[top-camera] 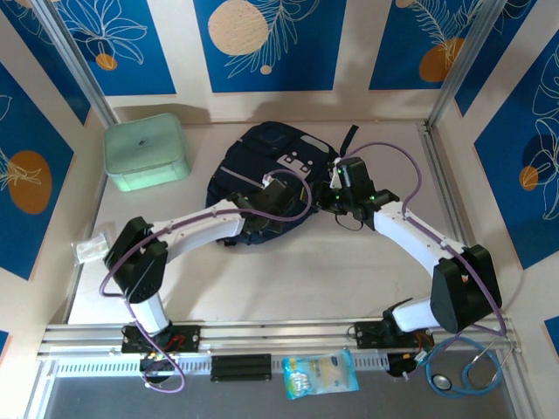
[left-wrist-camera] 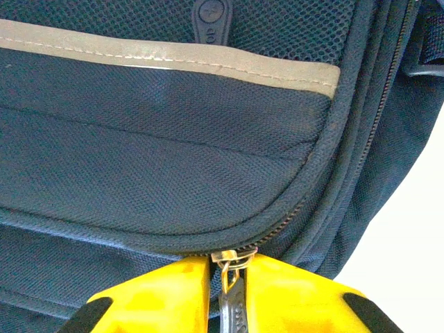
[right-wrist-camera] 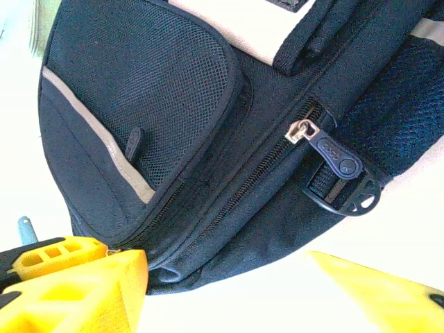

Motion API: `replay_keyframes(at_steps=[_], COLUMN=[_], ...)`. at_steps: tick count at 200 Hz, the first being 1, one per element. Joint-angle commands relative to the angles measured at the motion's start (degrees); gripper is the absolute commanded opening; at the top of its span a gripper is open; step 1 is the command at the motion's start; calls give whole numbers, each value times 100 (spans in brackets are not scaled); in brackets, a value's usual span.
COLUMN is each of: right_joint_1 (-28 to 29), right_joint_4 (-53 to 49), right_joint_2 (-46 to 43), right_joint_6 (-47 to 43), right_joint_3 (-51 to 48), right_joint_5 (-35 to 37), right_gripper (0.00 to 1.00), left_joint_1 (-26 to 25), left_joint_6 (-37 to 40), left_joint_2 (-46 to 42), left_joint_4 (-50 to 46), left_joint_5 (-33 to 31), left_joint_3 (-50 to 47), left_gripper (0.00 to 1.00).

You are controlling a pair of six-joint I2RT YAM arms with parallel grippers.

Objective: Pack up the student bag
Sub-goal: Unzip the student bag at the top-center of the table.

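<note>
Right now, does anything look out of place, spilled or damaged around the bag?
Nothing looks spilled or damaged. The student bag lies flat, and the left fingers pinch its zip pull. One oddity: a pale blue packet and a stethoscope lie beyond the near edge of the table.

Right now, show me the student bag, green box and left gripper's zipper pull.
student bag (top-camera: 262,148): top view, navy fabric.
green box (top-camera: 146,148): top view, lid.
zipper pull (left-wrist-camera: 232,309): left wrist view, dark tab.

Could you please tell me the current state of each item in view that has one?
Student bag: lying flat, visible zips closed.
Left hand: closed on the front pocket's zipper pull.
Right hand: open, holding nothing.
Mint green box: lid on.
</note>
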Motion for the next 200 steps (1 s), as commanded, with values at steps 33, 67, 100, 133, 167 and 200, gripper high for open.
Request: replay_keyframes(at_steps=[33,67,100,133,167,200], right_joint_1=[-32,-31,-39,-168,-354,-393], right_joint_4=[19,300,748,723,442,332], right_joint_2=[19,84,42,-4,152,471], right_joint_6=[144,798,1411,1675,1968,1941], right_joint_3=[-70,-260,-499,-426,-320,-79], right_joint_5=[-150,-69,-58,-177,-447,-724], right_gripper=[60,53,51,51,43,40], left_joint_1=[79,202,225,152,128,112], left_joint_6=[100,220,795,812,764,759], left_joint_2=[117,-160,-348,-142,-15,117], left_joint_4=[67,505,1121,1318,1565,1666], left_joint_5=[290,652,1785,2494,2814,3068], left_joint_3=[0,-297,-430,-277,-120,-86], left_gripper=[12,0,0,0,0,0])
